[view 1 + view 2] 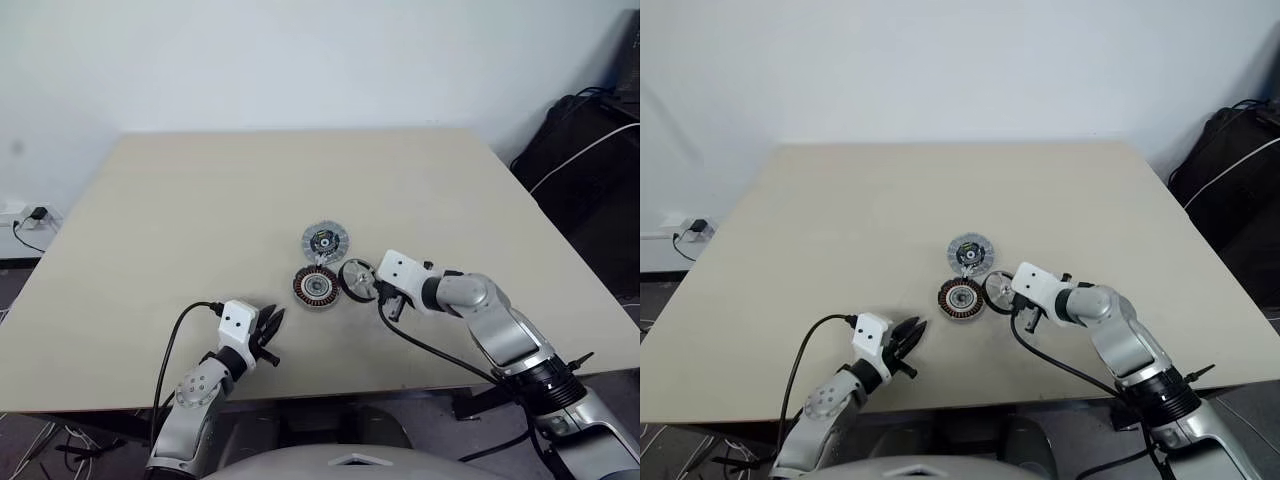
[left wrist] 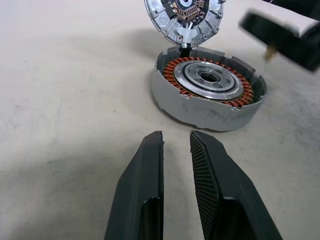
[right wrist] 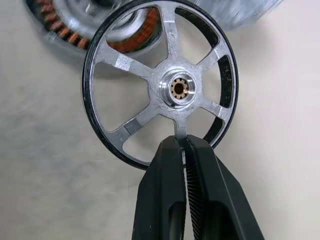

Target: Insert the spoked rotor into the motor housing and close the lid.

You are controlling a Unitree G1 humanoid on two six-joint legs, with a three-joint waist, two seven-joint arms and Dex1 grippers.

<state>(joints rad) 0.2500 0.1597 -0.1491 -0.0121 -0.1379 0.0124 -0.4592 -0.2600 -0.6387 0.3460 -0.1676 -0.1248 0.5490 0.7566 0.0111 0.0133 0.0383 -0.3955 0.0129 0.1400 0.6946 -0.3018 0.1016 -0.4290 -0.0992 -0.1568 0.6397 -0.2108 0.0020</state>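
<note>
The spoked rotor (image 3: 175, 87), a thin silver wheel with a dark rim, is held tilted just right of the motor housing (image 1: 316, 288). My right gripper (image 3: 181, 144) is shut on one of its spokes. The housing is a dark puck with copper windings (image 2: 207, 87) and sits on the table (image 1: 200, 200). The ribbed silver lid (image 1: 325, 241) stands tilted up right behind the housing, touching it. My left gripper (image 2: 176, 137) rests near the table's front edge, pointing at the housing from a short way off. Its fingers stand a narrow gap apart with nothing between them.
A black bag (image 1: 590, 140) with a white cable stands beyond the table's right edge. A wall socket with a plug (image 1: 25, 215) sits low at the far left. A black cable (image 1: 440, 355) trails from my right wrist over the front edge.
</note>
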